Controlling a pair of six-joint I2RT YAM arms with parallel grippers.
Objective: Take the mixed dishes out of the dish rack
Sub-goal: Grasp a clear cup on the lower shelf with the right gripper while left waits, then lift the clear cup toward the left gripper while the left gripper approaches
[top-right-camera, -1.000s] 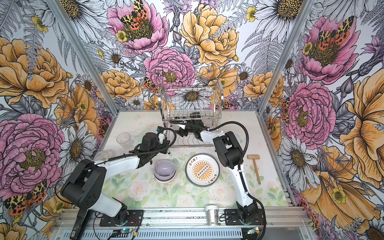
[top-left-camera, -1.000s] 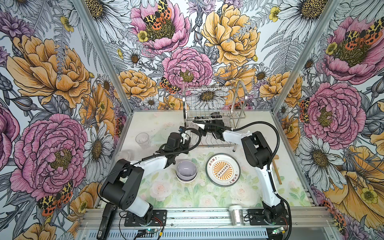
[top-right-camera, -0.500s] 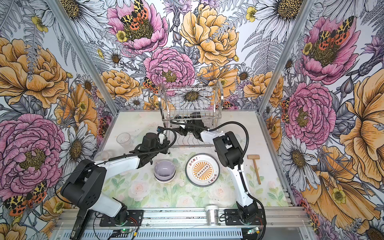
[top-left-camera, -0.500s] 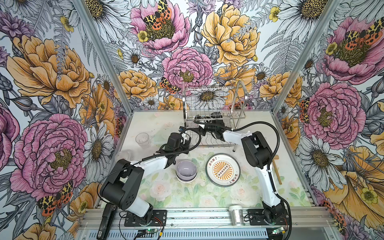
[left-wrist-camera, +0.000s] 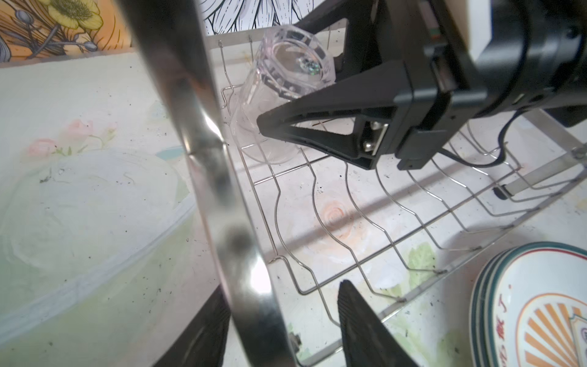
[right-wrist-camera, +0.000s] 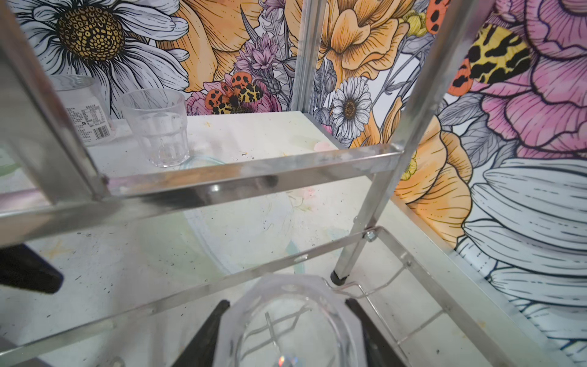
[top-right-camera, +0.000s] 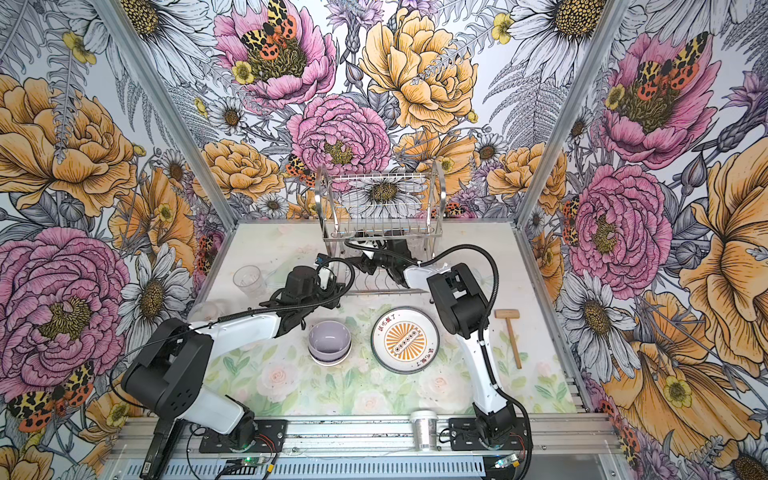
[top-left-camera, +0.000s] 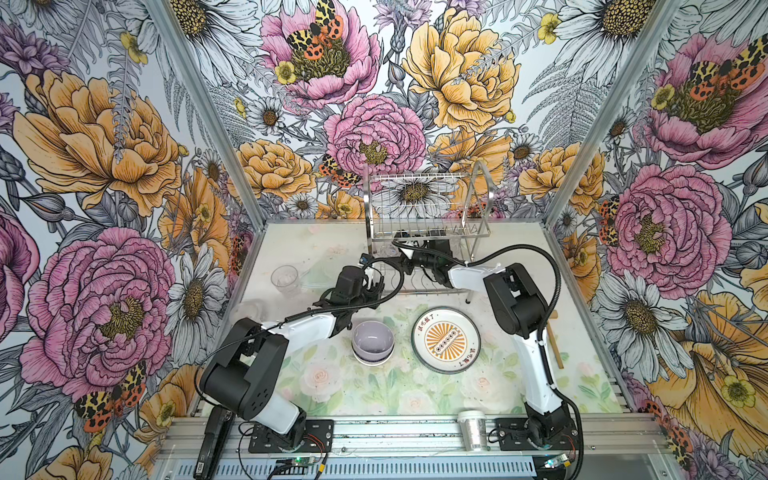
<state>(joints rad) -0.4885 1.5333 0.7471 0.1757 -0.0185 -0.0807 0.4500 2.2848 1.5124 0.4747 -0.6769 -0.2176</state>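
where floral walls [top-left-camera: 124,145] enclose it | pale rose-print tabletop [top-left-camera: 365,395] | dish rack [top-left-camera: 428,237] at back

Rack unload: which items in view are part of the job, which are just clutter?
Job: rack, racked glass, plates, lavender bowl, table glass.
Clutter: mallet, lidded silver cup.

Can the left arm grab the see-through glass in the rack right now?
Probably not. The rack's shiny side bar stands between the left fingers and the tipped glass, and the right fingers clamp that glass from both sides.
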